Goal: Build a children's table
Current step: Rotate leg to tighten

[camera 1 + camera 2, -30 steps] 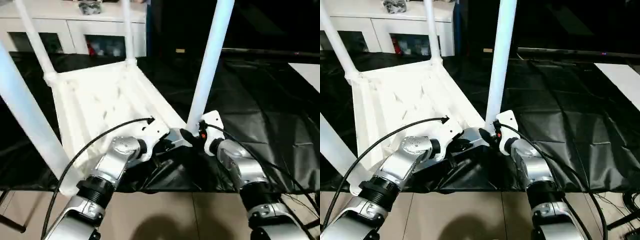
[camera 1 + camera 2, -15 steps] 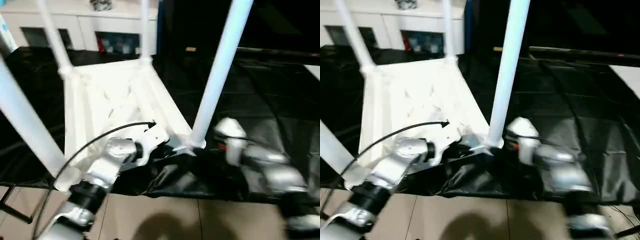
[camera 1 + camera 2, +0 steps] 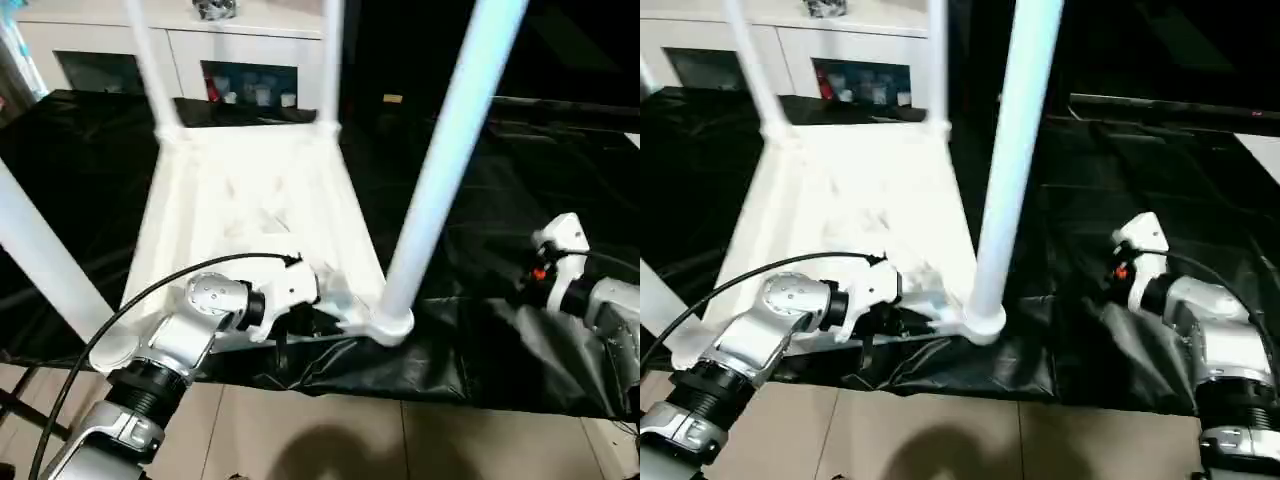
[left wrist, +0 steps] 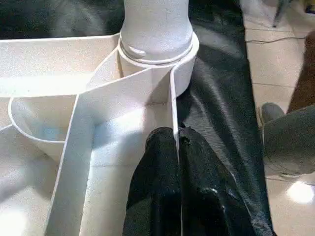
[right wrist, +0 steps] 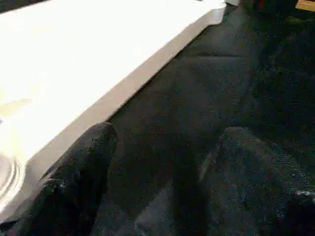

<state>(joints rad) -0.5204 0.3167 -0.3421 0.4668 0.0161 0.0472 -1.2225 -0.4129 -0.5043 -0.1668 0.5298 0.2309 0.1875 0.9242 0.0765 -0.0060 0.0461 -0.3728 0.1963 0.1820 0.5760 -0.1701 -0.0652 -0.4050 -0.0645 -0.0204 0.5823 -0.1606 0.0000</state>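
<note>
Left claw (image 4: 175,147) is clamped on a tabletop (image 3: 250,200) rib beside the near leg (image 3: 440,170); right claw (image 5: 162,162) hangs open. Tabletop sits close to the counter (image 3: 520,150) edge, so 1 careless tug could tip it off.

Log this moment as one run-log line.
left gripper: shut on tabletop rib beside near-right leg | right gripper: open, off the tabletop, over black cloth | four legs socketed

Left gripper (image 4: 176,142) is closed on a thin upright rib (image 4: 173,105) of the white tabletop (image 4: 44,64), one finger (image 4: 155,169) each side. Just beyond, a leg (image 4: 156,22) sits in a round corner socket (image 4: 184,69). Black cloth (image 4: 216,98) lies beside; tiled floor (image 4: 275,59) beyond.
</note>
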